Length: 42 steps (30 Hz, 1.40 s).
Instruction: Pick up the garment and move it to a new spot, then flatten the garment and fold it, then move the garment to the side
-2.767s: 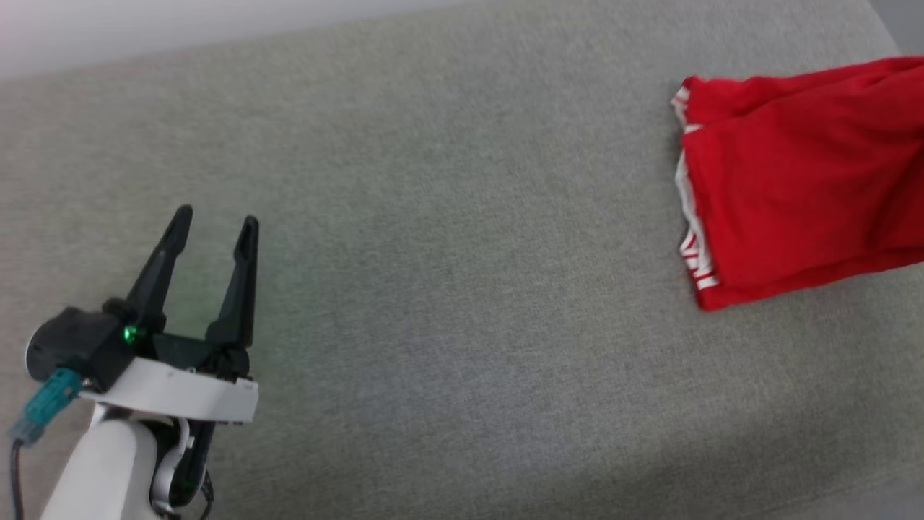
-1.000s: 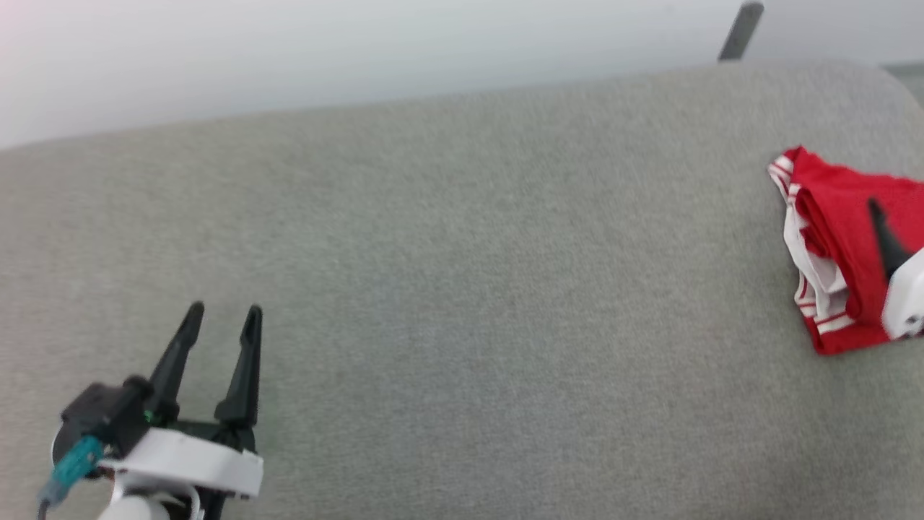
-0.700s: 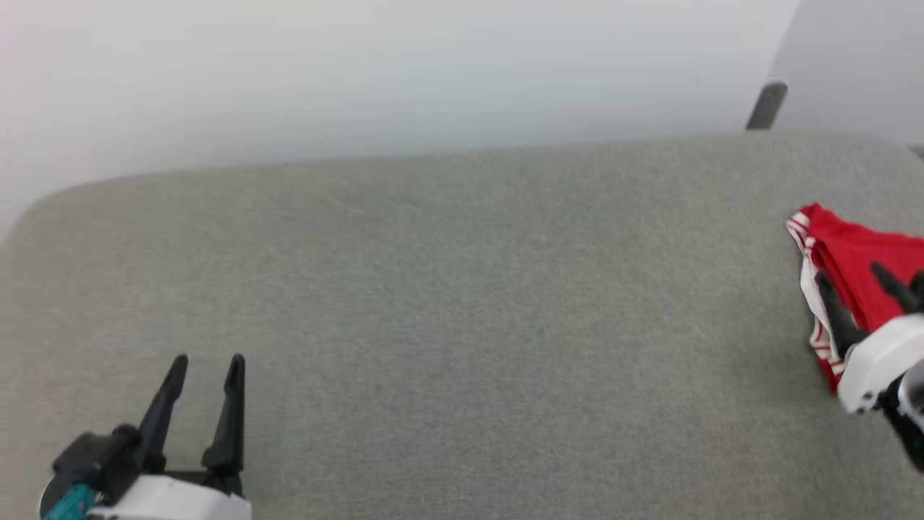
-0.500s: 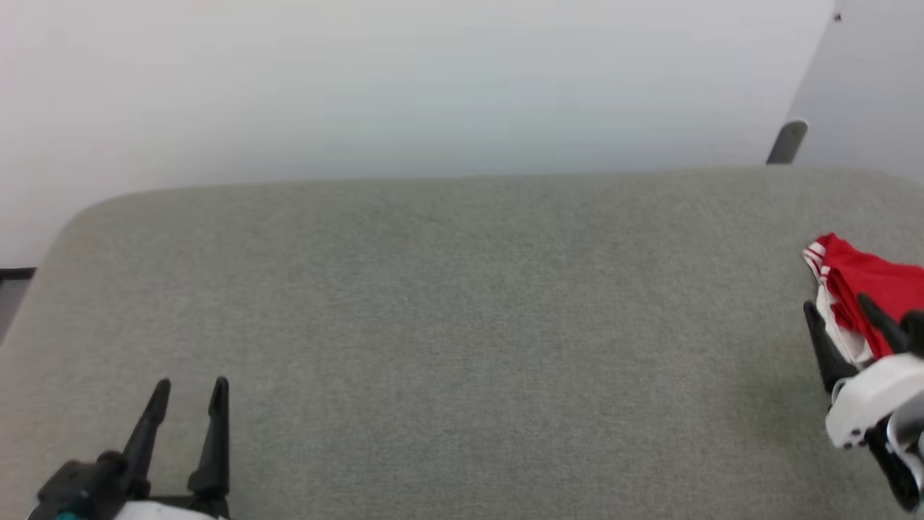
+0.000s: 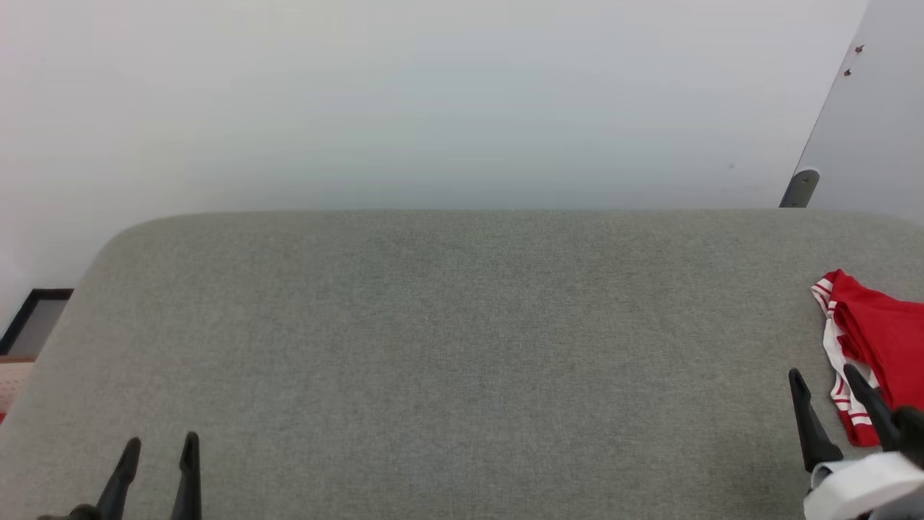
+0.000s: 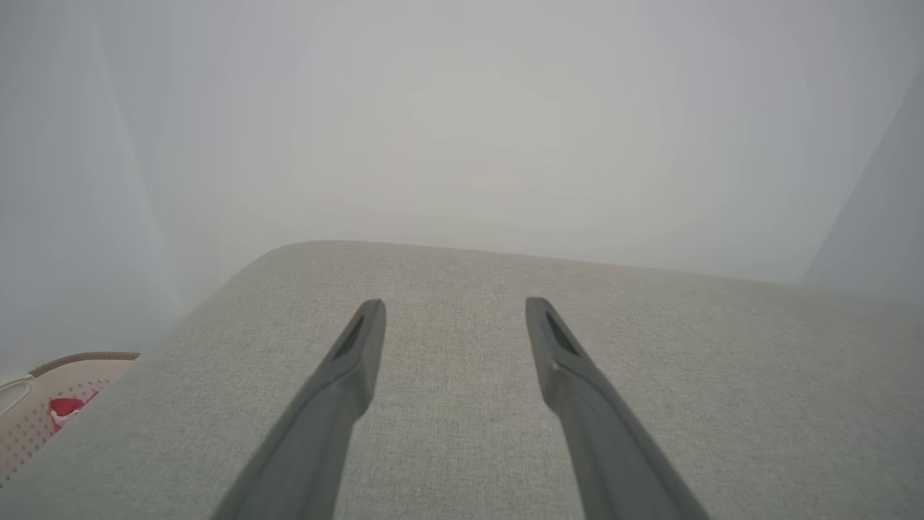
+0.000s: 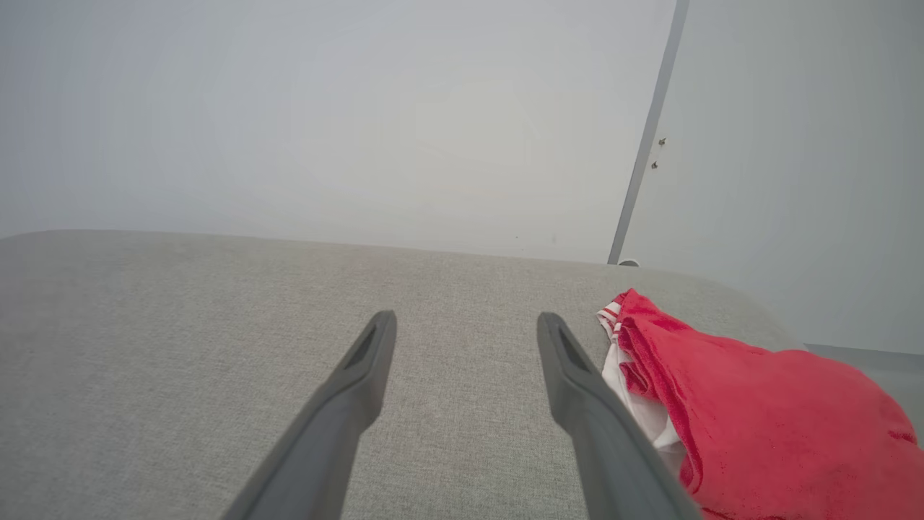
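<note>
The garment [image 5: 881, 339], bright red with white striped trim, lies folded at the far right of the grey padded surface [image 5: 447, 347]. In the right wrist view the garment [image 7: 758, 412] sits just right of my fingers. My right gripper [image 5: 825, 378] is open at the lower right, just left of the garment's trim, holding nothing. In its own wrist view the right gripper [image 7: 465, 321] shows bare grey fabric between the fingers. My left gripper [image 5: 160, 446] is open at the lower left, far from the garment. The left gripper [image 6: 455, 309] is empty in its wrist view.
A pale wall rises behind the grey surface. A grey panel with a metal post [image 5: 798, 189] stands at the back right. A beige woven basket [image 6: 43, 404] holding red-white cloth sits off the surface's left edge.
The head camera has tilted up, so the whole scene slid down the picture. My right gripper has drawn back off the garment to its left edge. The right gripper has opened; the left stays open.
</note>
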{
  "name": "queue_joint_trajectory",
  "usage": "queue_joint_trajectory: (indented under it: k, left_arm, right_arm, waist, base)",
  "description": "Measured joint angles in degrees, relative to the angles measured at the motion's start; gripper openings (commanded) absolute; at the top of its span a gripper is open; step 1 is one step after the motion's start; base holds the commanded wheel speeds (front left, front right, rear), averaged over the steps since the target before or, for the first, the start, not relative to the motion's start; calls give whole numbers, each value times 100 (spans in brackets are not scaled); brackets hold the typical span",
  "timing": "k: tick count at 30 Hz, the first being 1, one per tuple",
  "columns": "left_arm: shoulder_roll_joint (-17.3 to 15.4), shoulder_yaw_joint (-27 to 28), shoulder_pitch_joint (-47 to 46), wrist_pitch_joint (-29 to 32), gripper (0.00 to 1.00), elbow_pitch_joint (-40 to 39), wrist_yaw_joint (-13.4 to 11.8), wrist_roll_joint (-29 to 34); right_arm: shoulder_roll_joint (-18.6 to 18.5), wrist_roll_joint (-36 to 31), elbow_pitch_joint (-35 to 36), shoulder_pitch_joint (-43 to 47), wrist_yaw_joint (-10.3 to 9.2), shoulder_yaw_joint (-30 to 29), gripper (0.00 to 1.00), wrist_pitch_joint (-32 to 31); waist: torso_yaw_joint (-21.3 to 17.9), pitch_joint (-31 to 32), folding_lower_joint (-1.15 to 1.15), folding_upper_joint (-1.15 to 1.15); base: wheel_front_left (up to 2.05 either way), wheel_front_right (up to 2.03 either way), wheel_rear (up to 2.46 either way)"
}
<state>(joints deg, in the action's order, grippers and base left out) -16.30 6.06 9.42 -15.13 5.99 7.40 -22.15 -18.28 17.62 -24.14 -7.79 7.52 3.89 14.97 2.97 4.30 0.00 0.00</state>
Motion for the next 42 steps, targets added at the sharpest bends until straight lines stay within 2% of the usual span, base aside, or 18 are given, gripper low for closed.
queue_joint_trajectory:
  k: [11, 22, 23, 28, 42]
  left_arm:
    - [15, 70, 119, 1, 100, 68, 0, -99]
    - [-25, -42, 170, 0, 100, 94, 0, -162]
    - [-20, -52, 172, 0, 0, 115, 0, -156]
    - [196, -116, 233, 43, 0, 352, -2, -216]
    - [402, -92, -30, 434, 0, 437, -2, -1451]
  right_arm:
    - [416, -382, 899, 813, 0, -383, 100, 0]
    - [578, -499, 1160, 1073, 0, -444, 100, 0]
    - [584, -499, 1145, 1074, 0, -442, 0, -1]
    - [706, -419, 909, 1200, 0, -407, 0, -63]
    - [849, 1020, 910, 1070, 0, -519, 0, -446]
  waist:
    - [-77, 52, 0, 0]
    - [-127, 51, 0, 0]
    - [-128, 48, 0, 0]
    - [-131, 43, 0, 0]
    - [-149, -13, 0, 0]
  base:
    - [0, 0, 0]
    - [0, 0, 0]
    - [0, 0, 0]
    - [0, 0, 0]
    - [0, 0, 0]
